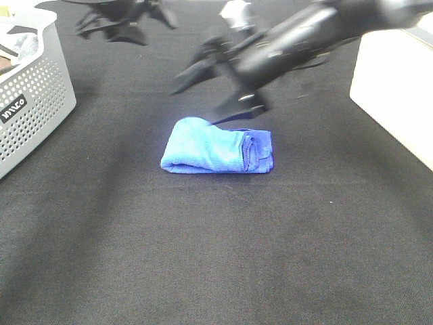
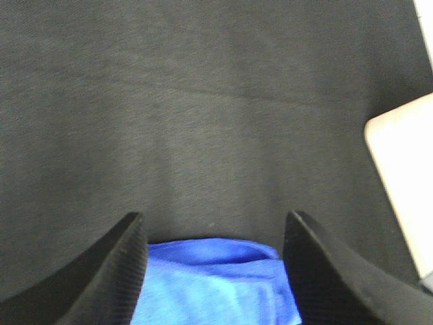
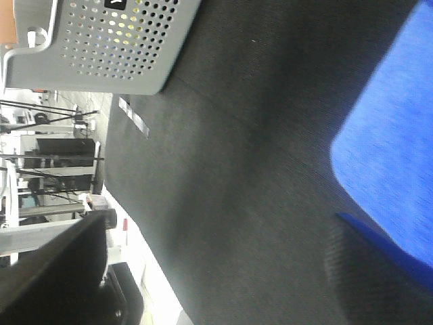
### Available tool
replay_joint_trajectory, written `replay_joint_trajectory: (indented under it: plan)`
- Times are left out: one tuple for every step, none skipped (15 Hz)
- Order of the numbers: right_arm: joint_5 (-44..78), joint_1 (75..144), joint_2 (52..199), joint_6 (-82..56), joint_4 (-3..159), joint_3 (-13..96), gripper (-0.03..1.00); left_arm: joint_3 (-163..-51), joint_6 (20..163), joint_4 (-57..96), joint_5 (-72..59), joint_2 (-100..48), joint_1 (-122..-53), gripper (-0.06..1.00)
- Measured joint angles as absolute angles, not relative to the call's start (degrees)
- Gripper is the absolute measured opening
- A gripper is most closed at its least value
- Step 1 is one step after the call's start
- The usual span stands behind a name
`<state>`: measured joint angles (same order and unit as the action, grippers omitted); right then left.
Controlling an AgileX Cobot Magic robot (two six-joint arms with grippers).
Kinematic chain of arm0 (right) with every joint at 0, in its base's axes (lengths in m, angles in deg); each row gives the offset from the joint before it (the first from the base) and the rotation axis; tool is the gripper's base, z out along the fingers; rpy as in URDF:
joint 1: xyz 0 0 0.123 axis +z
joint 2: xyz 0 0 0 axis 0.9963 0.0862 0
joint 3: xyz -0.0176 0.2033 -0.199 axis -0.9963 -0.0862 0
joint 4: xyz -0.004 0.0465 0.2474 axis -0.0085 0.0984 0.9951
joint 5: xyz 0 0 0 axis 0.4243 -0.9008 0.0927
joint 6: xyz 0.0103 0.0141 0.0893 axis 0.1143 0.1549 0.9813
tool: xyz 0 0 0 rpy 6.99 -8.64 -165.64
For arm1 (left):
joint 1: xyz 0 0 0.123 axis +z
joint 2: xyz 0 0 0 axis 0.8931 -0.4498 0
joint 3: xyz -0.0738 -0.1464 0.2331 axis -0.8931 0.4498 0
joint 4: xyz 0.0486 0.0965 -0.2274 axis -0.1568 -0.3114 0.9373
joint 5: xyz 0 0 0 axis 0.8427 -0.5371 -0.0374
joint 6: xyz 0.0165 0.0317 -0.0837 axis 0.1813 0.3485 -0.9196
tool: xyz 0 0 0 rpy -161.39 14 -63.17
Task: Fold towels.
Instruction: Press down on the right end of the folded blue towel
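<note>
A blue towel lies folded into a small thick bundle on the black table, near the middle. My right gripper reaches across from the upper right, blurred, and hangs open just above the towel's far edge, holding nothing. In the right wrist view the right gripper is spread wide, with the towel close beside one finger. My left gripper is raised at the far left of the table, away from the towel. In the left wrist view the left gripper is open and empty, with the towel seen between its fingers.
A grey perforated basket with cloth inside stands at the left edge and also shows in the right wrist view. A white box stands at the right edge and also shows in the left wrist view. Black cloth covers the table.
</note>
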<state>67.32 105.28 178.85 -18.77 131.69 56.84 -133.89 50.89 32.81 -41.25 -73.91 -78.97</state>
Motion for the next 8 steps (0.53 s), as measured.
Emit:
replay_joint_trajectory:
  plan:
    - [66.81, 105.86, 179.77, -19.46, 132.49, 56.84, 0.82, -133.89, 50.89, 32.47, -42.05, -73.91, -78.68, 0.57]
    - [66.23, 106.03, 180.86, -19.80, 133.41, 56.84, 0.82, -133.89, 50.89, 32.29, -42.34, -73.91, -78.62, 0.57]
    - [66.06, 106.03, 182.00, -20.20, 133.58, 56.84, 0.82, -133.89, 50.89, 32.24, -42.51, -73.91, -78.62, 0.57]
    - [66.06, 106.03, 182.98, -20.77, 133.58, 56.84, 0.82, -133.89, 50.89, 32.24, -42.79, -73.91, -78.62, 0.57]
    - [66.06, 105.97, 184.41, -21.00, 132.32, 56.84, 0.82, -133.89, 50.89, 32.24, -43.20, -73.91, -78.51, 0.57]
    - [65.83, 105.86, 184.93, -21.00, 130.43, 56.84, 0.82, -133.89, 50.89, 32.24, -43.37, -73.91, -78.51, 0.57]
    - [65.32, 105.40, 184.93, -20.77, 128.31, 56.84, 0.82, -133.89, 50.89, 32.24, -43.42, -73.91, -78.51, 0.57]
    - [64.57, 104.59, 184.93, -20.09, 126.30, 56.84, 0.82, -133.89, 50.89, 32.24, -43.60, -73.91, -78.51, 0.57]
